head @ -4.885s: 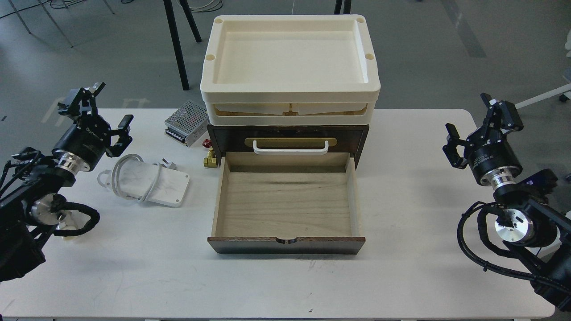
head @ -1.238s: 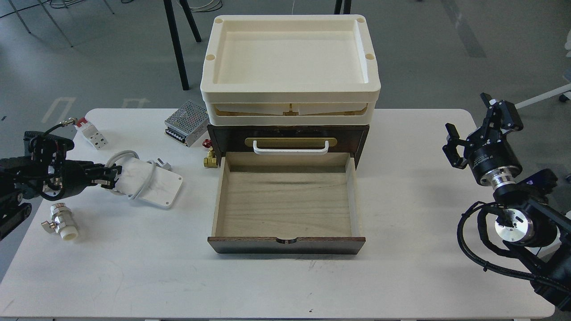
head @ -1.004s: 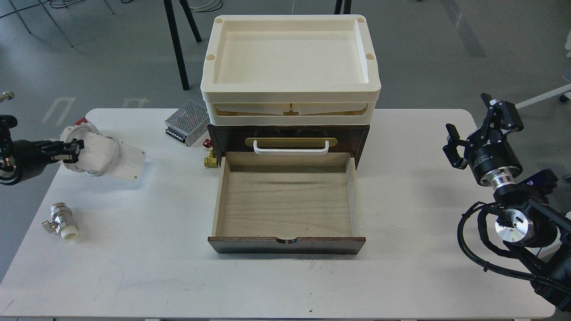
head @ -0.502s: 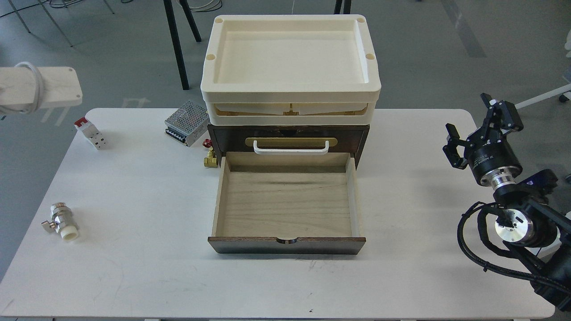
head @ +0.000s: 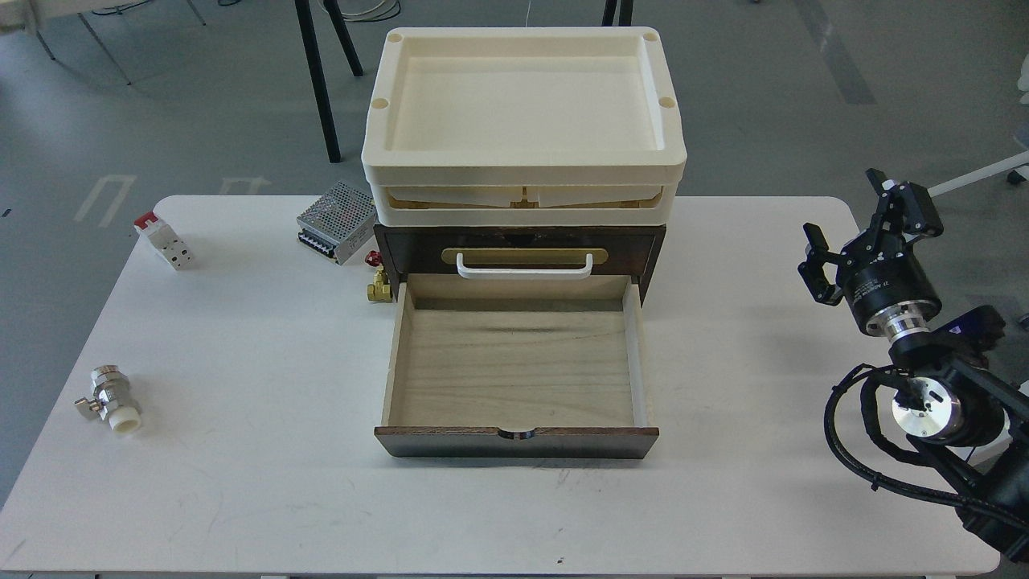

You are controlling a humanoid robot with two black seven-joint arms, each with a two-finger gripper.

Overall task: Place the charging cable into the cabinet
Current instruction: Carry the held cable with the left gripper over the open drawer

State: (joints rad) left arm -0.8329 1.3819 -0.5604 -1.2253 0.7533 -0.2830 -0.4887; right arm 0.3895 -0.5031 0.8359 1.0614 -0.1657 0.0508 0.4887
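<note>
The cabinet (head: 521,241) stands at the middle of the white tabletop (head: 723,498), toward the far edge. Its lower drawer (head: 514,362) is pulled out toward the viewer, and the light wood floor of the drawer is bare. Above the drawer there is a brass plate with a white handle (head: 524,265), and a cream tray (head: 522,157) sits on top of the cabinet.

The charging cable does not appear anywhere on the tabletop or in the drawer. Only a pale strip (head: 32,8) shows at the top left corner, and I cannot tell what it is. The left arm and its fingers are outside the view.

The right gripper (head: 856,221) is raised over the right side of the tabletop, well apart from the cabinet. Its fingers are spread apart and hold nothing.

On the left part of the tabletop lie a perforated metal power-supply box (head: 338,220) just beside the cabinet, a small brass valve (head: 378,285) with red knob, a white block with red end (head: 165,240), and a silver valve fitting (head: 108,398) near the left edge.
</note>
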